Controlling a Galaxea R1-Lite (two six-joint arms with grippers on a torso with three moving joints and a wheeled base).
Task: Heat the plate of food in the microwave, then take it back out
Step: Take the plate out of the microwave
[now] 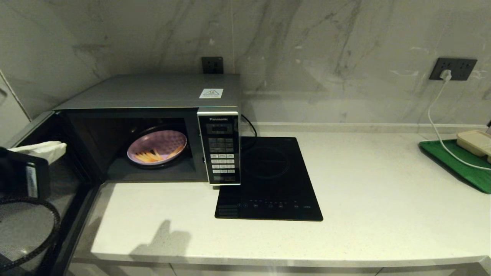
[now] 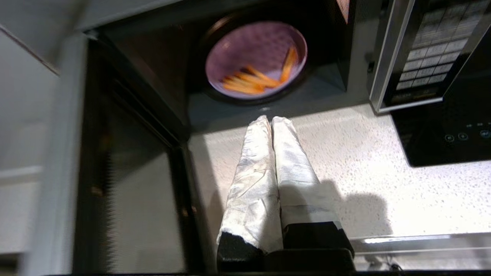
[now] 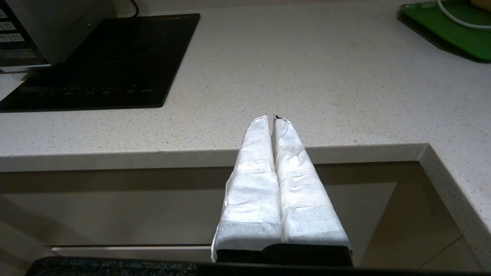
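The silver microwave [image 1: 153,92] stands at the back left of the counter with its door [image 1: 82,214] swung wide open to the left. Inside, on the turntable, sits the lilac plate [image 1: 157,147] with a few orange fries; the left wrist view shows this plate of food [image 2: 255,57] too, beside the keypad panel [image 2: 425,57]. My left gripper [image 2: 271,120] is shut and holds nothing. It hovers over the counter just in front of the cavity, apart from the plate, and appears at the far left of the head view [image 1: 57,147]. My right gripper [image 3: 273,119] is shut and empty, in front of the counter's front edge.
A flat black induction hob [image 1: 268,180] lies right of the microwave. At the far right a green tray [image 1: 456,165] carries a beige lidded box [image 1: 475,142], with a white cable [image 1: 433,122] running down from a wall socket. The open door blocks the left side.
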